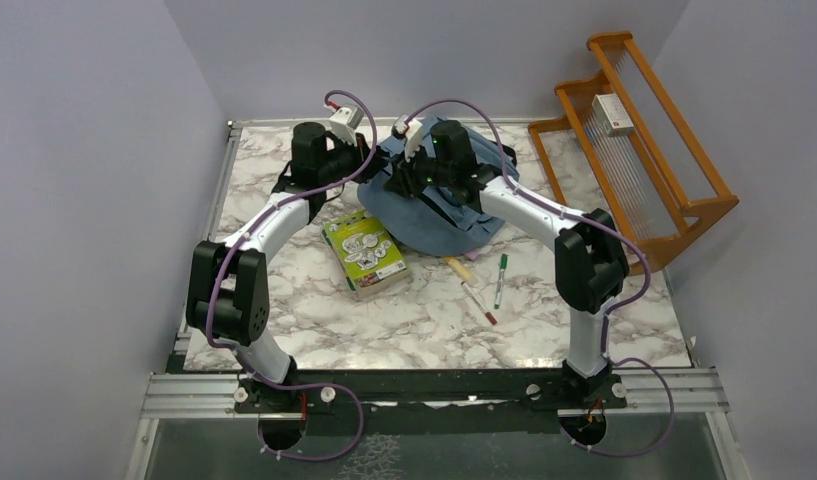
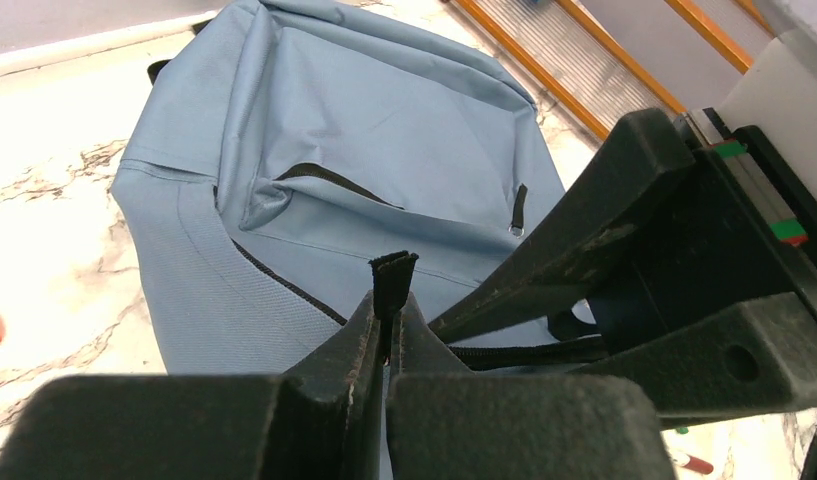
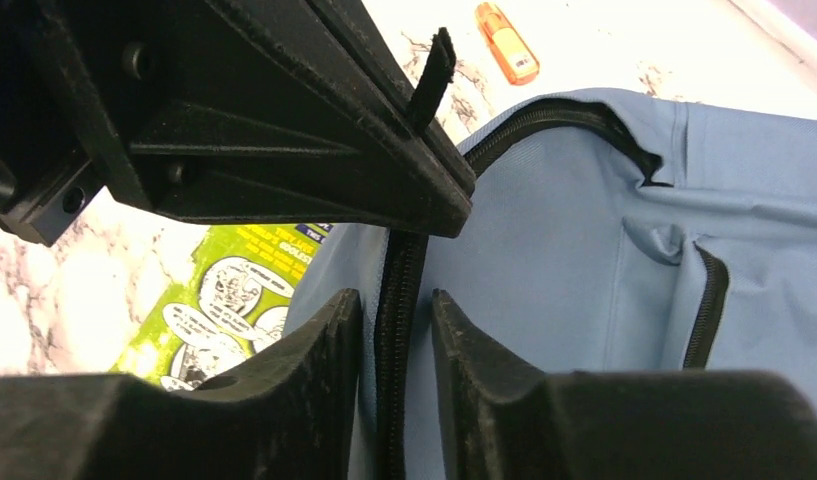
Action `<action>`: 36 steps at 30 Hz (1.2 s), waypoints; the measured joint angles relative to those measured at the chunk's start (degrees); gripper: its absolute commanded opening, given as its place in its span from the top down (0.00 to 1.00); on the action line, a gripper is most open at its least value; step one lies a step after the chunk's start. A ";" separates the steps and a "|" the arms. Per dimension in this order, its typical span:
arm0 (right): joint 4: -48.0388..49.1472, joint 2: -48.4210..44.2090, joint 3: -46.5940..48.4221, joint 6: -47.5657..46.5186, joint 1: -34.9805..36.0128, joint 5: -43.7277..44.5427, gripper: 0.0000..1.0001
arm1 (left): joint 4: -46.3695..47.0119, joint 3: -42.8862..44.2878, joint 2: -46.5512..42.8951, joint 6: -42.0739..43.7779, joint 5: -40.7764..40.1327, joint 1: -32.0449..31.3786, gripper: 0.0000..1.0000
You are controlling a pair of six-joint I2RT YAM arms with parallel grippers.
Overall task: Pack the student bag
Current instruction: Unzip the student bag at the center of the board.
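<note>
Here, left gripper (image 2: 389, 312) clamps student bag (image 2: 384, 120) zip tab (image 2: 392, 272), right gripper (image 3: 394, 302) parted, book (image 1: 366, 253) beside.

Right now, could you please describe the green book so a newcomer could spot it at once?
On the marble table, find the slate-blue backpack at the far centre. Beside its near-left edge lies a flat lime-green book with cartoon pictures, the only green rectangle among slim markers.

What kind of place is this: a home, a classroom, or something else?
Probably a robot test cell, not a lived-in room: two arms bolted to a metal rail, plain lilac walls closing in a marble-patterned table, and a student bag laid out.
</note>
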 measured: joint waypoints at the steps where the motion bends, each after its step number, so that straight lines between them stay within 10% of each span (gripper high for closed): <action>1: -0.09 0.02 0.00 -0.04 0.00 -0.20 0.76 | 0.00 0.00 0.00 -0.02 0.04 0.00 1.00; 8: -0.35 -0.48 -1.01 -2.60 -0.15 -2.73 0.99 | -0.04 -0.04 0.00 -0.76 0.15 0.00 1.00; 36: -18.27 -20.26 -8.52 -27.12 -3.58 -16.26 0.99 | -12.96 15.13 8.76 -1.66 -2.14 0.98 1.00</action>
